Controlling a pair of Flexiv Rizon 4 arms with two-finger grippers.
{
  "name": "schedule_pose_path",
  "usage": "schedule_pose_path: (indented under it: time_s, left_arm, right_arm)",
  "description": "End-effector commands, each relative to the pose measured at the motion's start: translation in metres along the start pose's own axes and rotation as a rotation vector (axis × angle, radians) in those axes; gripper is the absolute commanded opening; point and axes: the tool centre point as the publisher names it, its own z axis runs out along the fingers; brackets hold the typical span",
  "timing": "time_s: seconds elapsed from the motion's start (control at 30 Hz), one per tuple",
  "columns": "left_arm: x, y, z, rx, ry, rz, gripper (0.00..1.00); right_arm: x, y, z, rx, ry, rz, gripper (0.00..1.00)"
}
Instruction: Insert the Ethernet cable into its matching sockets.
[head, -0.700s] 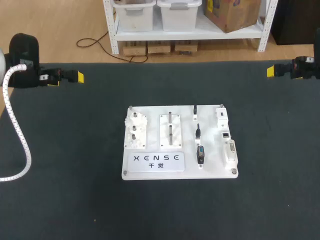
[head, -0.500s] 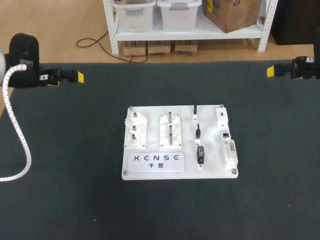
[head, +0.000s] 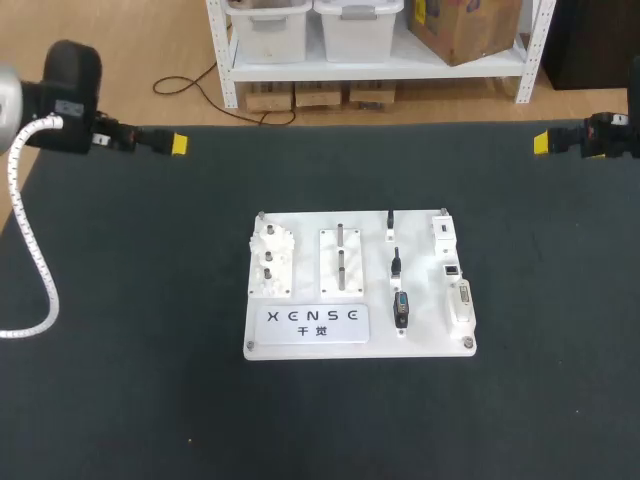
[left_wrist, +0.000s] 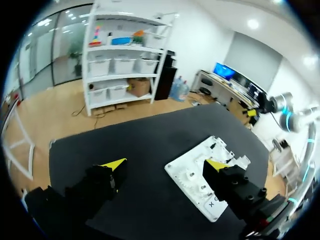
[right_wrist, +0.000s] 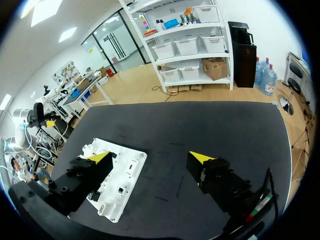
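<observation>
Left gripper (left_wrist: 165, 165): fingers spread wide, nothing between. Right gripper (right_wrist: 150, 157): same, spread, nothing held. Both over far edge of table (head: 120, 350), left at 10 o'clock of white board (head: 300, 345), right at 2 o'clock. Board mid-table. Black plugs (head: 401, 308) lie 3 o'clock of its middle; which is Ethernet, cannot tell.

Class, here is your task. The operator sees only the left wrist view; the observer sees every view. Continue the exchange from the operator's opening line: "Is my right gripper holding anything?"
Observer: No. The right wrist view shows the right gripper open, with nothing between its fingers.
Operator: Where is it relative to the board?
Observer: In the head view it sits at the table's far right corner, well apart from the white board in the middle.
Operator: What is on the board's right half?
Observer: The head view shows three black connectors in a column, with white connector blocks to their right.
</observation>
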Motion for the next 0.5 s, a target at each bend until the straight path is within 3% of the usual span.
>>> schedule_pose_path:
  time_s: [0.03, 0.1, 0.27, 0.5]
  left_arm:
    - [0.013, -0.004, -0.010, 0.417, -0.119, 0.240, 1.00]
    - [0.018, -0.011, -0.013, 0.498, -0.134, 0.291, 1.00]
    - [0.033, -0.032, -0.018, 0.604, -0.143, 0.406, 1.00]
    - [0.055, -0.065, -0.016, 0.660, -0.151, 0.472, 1.00]
  right_arm:
    - [0.000, 0.000, 0.000, 0.002, 0.000, 0.000, 1.00]
    - [0.000, 0.000, 0.000, 0.002, 0.000, 0.000, 1.00]
    - [0.000, 0.000, 0.000, 0.002, 0.000, 0.000, 1.00]
    - [0.000, 0.000, 0.000, 0.002, 0.000, 0.000, 1.00]
